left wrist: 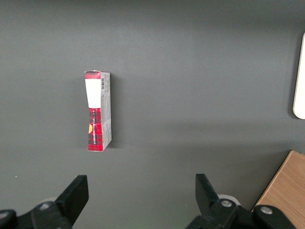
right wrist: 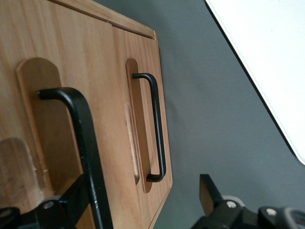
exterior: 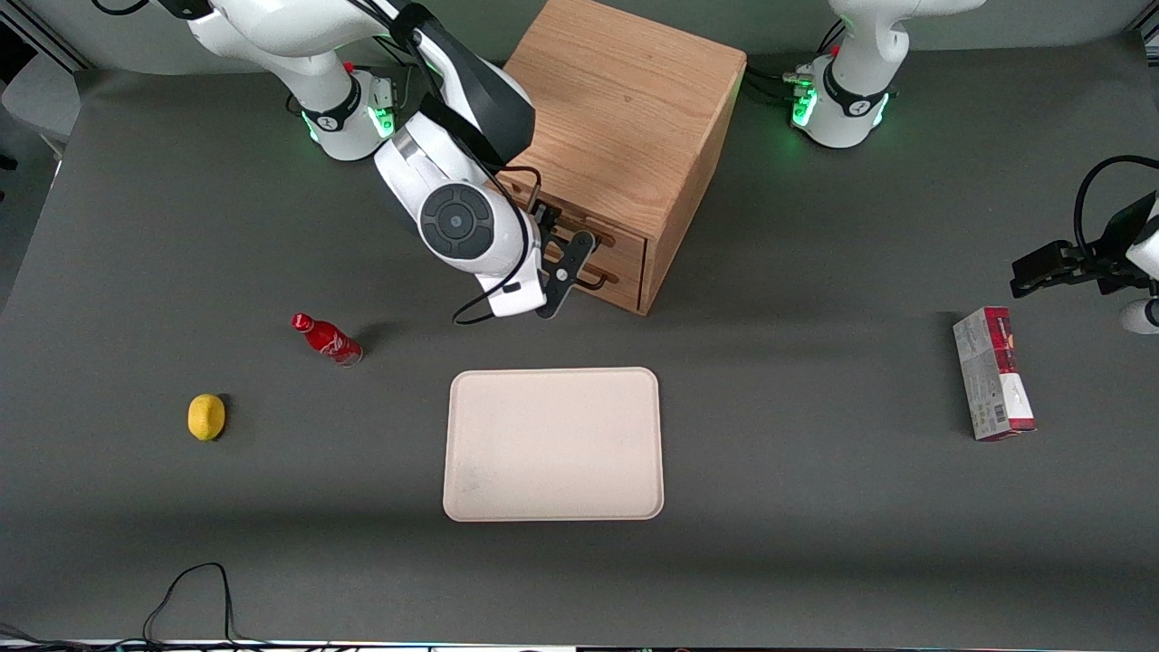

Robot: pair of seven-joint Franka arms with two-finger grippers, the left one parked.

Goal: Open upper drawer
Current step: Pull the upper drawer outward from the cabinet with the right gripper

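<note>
A pale tray (exterior: pixel 553 444) lies nearest the front camera, flat on the dark surface (exterior: pixel 815 543), and nothing about it bears on the drawer work.

Largest is that surface itself, then the boxy oak cabinet (exterior: pixel 625 118) standing on it farther from the camera than the tray, turned so its drawer fronts face the working arm. The upper drawer (right wrist: pixel 62 109) sits shut, flush in the cabinet's face above the lower drawer (right wrist: pixel 143 109), and its black wire handle (right wrist: pixel 81 143) stands proud of a rounded recess, which leaves room for a finger to slip in under the bar.

The tool (right wrist: pixel 143 200) is right at that face. Its fingers (right wrist: pixel 209 193) are spread apart with the upper handle's bar passing between them, seemingly placed to close on the bar for a straight outward pull.

Smaller things lie clear: a red-and-white carton (exterior: pixel 993 373) toward the parked arm's end, a red bottle (exterior: pixel 327 339) and a lemon (exterior: pixel 206 417) toward the working arm's.
</note>
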